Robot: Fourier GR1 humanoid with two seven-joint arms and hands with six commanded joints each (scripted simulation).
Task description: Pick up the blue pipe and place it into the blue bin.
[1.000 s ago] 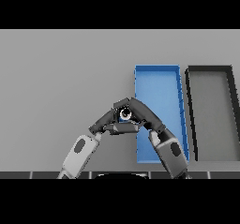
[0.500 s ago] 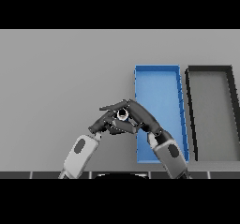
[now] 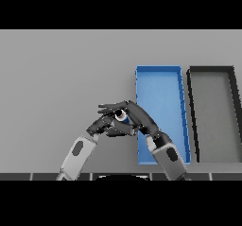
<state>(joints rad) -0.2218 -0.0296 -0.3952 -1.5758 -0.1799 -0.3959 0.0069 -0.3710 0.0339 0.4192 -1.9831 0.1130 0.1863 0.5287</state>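
Presently the right hand is straightening its fingers around the blue pipe [image 3: 121, 116], which is held upright between the hands just left of the blue bin [image 3: 159, 78] and is showing only as a small pale end between the fingers. The right hand [image 3: 139, 118] is reaching over the pipe from the bin side; the left hand [image 3: 101, 125] is meeting it from the left, fingers bent against it. The grasp step is judged to be finishing. Next, the pipe is needing a lift and a short carry rightward over the bin's near wall before release. Compared with a second ago, the hands are lying flatter and closer together, hiding more of the pipe. A black bin [image 3: 210, 70] is standing right of the blue bin.
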